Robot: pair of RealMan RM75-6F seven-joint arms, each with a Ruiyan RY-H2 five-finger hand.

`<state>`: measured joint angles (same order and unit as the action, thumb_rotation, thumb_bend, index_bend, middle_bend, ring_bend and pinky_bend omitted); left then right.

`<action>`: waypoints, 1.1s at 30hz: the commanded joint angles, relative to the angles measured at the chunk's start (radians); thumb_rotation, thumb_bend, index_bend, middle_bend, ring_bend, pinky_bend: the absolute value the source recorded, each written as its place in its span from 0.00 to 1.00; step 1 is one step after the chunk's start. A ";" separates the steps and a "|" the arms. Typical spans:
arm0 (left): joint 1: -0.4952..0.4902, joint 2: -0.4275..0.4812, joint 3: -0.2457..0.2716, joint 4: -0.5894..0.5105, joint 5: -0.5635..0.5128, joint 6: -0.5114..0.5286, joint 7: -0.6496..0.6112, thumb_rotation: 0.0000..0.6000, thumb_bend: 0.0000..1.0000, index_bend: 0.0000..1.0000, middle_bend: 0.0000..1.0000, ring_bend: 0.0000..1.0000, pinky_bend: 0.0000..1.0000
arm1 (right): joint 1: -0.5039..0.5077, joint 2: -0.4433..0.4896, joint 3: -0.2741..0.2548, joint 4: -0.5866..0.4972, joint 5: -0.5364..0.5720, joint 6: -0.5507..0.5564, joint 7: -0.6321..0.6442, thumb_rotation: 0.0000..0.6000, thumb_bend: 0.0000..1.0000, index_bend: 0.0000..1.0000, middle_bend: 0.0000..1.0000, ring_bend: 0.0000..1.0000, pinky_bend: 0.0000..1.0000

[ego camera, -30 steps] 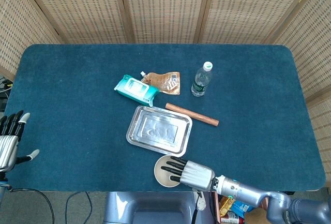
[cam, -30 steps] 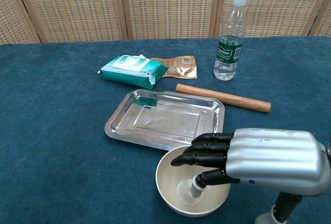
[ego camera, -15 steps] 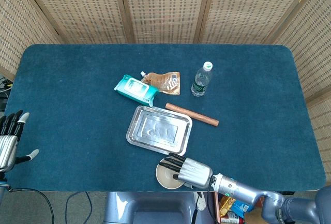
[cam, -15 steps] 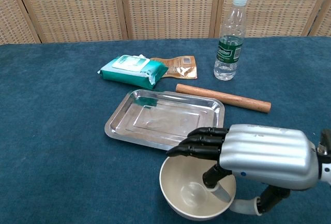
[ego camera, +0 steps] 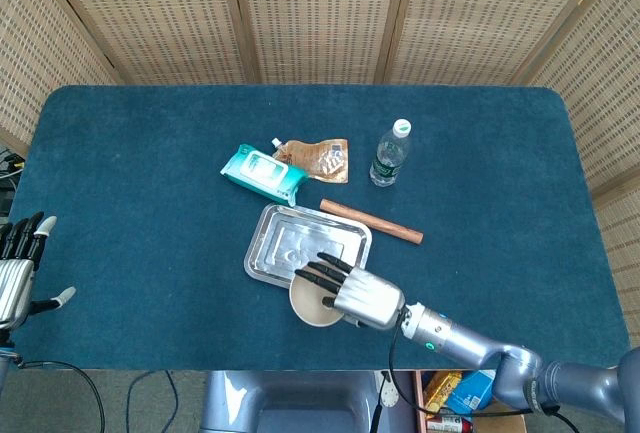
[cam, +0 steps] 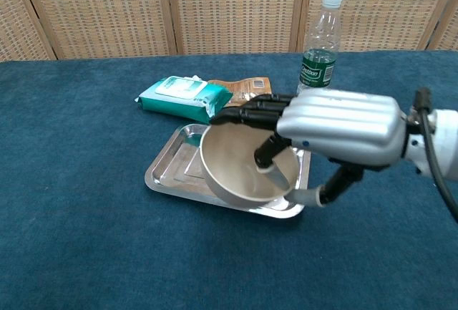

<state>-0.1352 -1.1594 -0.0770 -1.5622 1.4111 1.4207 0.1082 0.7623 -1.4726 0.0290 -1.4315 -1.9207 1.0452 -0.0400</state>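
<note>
Right hand [cam: 336, 127]: fingers clamped over the rim of a beige bowl [cam: 240, 170], carrying it tilted above the near edge of the metal tray [cam: 168, 167].
Bowl: appears lifted off the blue table [ego camera: 130, 183], though contact with the tray is hard to judge.
Left hand [ego camera: 15, 273]: at the table's left edge, fingers apart, holding nothing.
Behind the tray: wooden rod [ego camera: 372, 221], wipes pack [cam: 182, 97], brown pouch [ego camera: 318, 159], water bottle [cam: 318, 52].
</note>
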 commanded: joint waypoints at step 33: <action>-0.030 -0.008 -0.011 0.029 -0.061 -0.069 -0.016 1.00 0.00 0.00 0.00 0.00 0.00 | 0.110 -0.033 0.121 0.023 0.362 -0.188 -0.287 1.00 0.00 0.02 0.00 0.00 0.00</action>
<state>-0.1658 -1.1675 -0.0891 -1.5325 1.3498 1.3514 0.0923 0.8928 -1.5469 0.1455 -1.3660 -1.5590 0.8192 -0.3109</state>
